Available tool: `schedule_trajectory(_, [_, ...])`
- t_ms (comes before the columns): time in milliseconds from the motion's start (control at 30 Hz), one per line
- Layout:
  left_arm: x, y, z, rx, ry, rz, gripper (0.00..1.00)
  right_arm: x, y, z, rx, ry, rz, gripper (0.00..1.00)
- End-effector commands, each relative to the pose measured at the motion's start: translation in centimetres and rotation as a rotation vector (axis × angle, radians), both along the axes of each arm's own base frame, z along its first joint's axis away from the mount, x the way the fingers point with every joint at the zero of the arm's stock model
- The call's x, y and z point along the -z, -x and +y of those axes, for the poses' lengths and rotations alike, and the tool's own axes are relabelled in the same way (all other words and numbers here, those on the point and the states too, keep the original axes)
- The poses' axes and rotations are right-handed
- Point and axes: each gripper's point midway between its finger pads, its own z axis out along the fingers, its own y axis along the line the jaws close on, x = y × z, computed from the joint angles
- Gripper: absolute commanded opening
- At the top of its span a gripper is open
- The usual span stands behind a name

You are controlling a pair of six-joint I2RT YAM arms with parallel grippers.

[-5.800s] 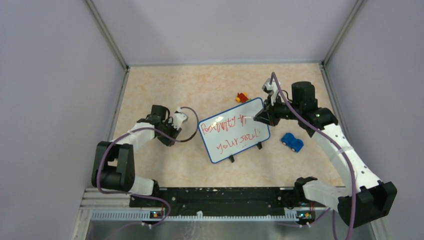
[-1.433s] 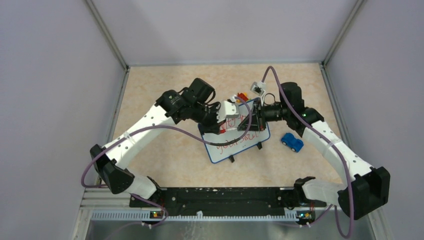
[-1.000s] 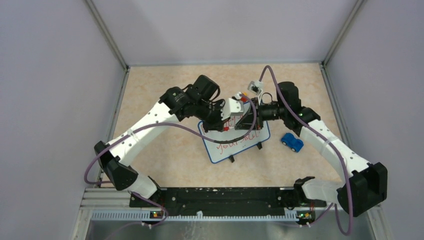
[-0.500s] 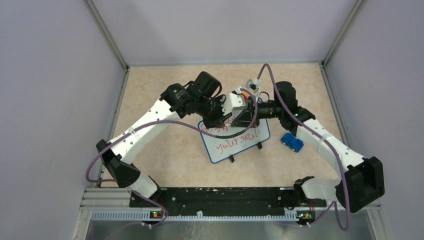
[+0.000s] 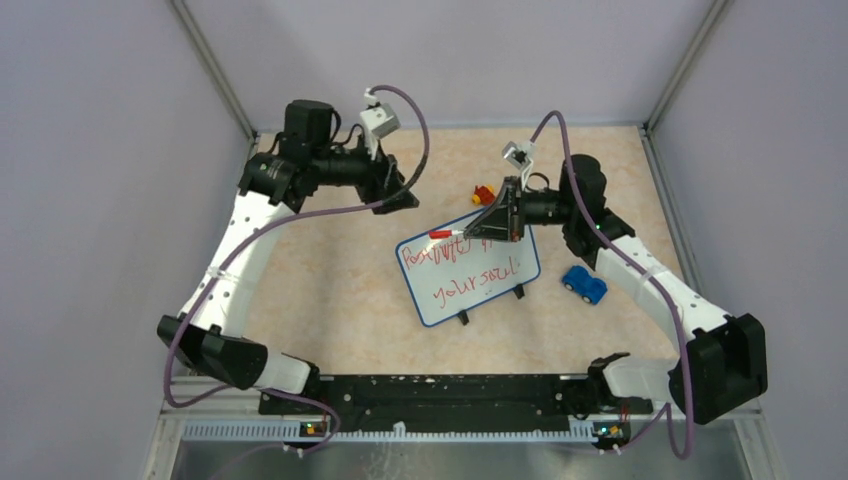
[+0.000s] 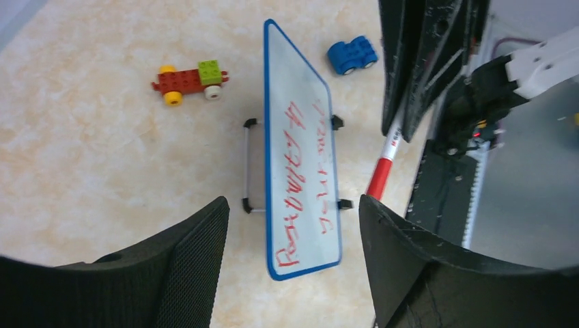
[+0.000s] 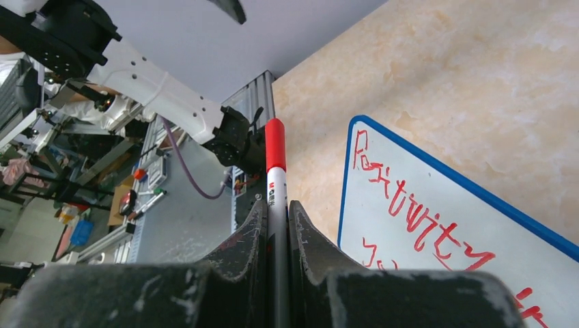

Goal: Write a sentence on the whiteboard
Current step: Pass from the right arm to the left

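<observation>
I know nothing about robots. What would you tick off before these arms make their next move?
1. Red cap on the white marker: ok.
2. Right jaws shut on the marker: ok.
3. Left jaws open, empty, away from the blue-rimmed white whiteboard: ok.
4. Red handwritten sentence on the board, two lines: ok.
5. Blue toy car and red brick toy apart from the board: ok.
6. Ink dry: cannot tell.

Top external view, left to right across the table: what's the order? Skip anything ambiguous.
left end effector → whiteboard → blue toy car. The brick toy and right end effector fall within the board's span, so they are left out.
</observation>
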Motion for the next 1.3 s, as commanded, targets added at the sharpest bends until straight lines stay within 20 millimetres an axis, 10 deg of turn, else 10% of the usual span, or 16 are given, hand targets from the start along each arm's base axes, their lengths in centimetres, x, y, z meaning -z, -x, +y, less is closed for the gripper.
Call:
schedule_trajectory(0, [-2.5, 4.7, 0.1, 0.135, 0.239, 0.146, 0.73, -3.6, 0.0, -0.2, -0.025, -0.082, -0.091, 0.0])
schedule_trajectory(300, [-0.2, 8.4, 0.2, 0.223, 0.403, 0.357, 0.66, -5.6, 1.3, -0.1, -0.087, -0.14, -0.109, 0.0])
schedule_trajectory(967, [1.6, 9.2, -1.8, 0.259, 0.387, 0.479, 0.52, -5.3, 2.3, 1.6, -0.142, -0.128, -0.103, 0.0])
schedule_trajectory(1267, [1.4, 9.4, -2.6, 0.29, 0.376, 0.473, 0.24, -4.6, 2.4, 2.3, -0.152, -0.114, -0.088, 0.0])
